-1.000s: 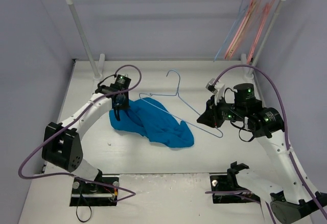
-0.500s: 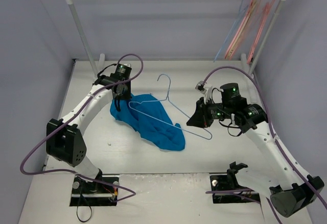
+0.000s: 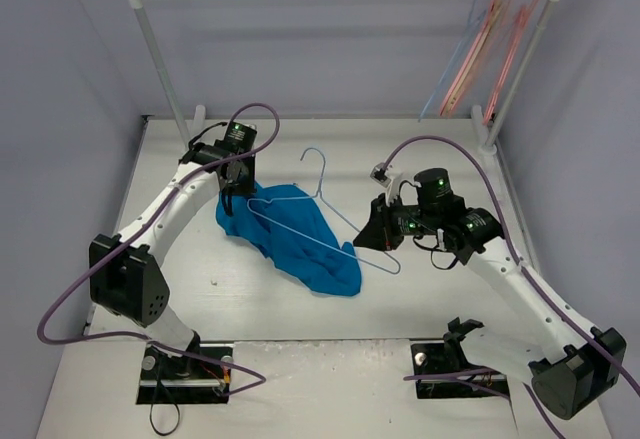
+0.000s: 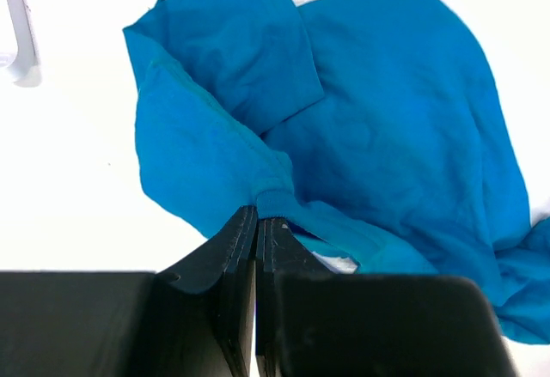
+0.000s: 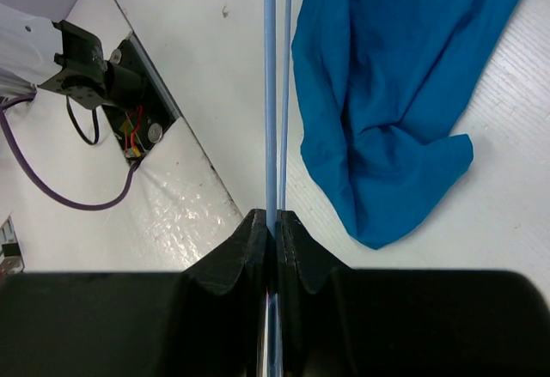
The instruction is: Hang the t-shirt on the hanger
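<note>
Hanger (image 5: 270, 94) now leftward, prob. over t-shirt (image 3: 300, 251)

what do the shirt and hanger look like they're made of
The t-shirt: soft matte fabric, likely cotton knit; it folds and bunches in creases. The hanger: thin light-blue wire, probably coated metal, though plastic is possible; it runs straight and rigid.

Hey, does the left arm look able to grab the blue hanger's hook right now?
Probably not as is: the hanger hook sits close with nothing between, but the left pincer is shut on the t-shirt.
</note>
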{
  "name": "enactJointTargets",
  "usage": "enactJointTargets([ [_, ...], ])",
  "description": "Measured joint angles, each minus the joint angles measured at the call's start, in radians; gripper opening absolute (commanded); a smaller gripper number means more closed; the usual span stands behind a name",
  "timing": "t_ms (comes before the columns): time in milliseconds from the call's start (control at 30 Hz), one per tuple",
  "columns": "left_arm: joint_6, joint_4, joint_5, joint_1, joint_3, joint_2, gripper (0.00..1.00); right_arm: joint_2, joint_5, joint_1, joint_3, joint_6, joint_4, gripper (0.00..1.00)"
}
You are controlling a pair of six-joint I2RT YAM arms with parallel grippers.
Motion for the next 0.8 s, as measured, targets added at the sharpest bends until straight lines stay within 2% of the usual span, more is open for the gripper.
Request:
enactJointTargets([
  [433,0.058,-0.028,0.040,-0.014,0.000,-0.057,0.00,0.016,0.054,0.039,-0.030,-0.010,0.068,0.00],
  [800,0.032,-0.062,0.057,-0.115,0.078,-0.069,0.00,-0.034,0.095,0.045,-0.123,0.024,0.267,0.00],
])
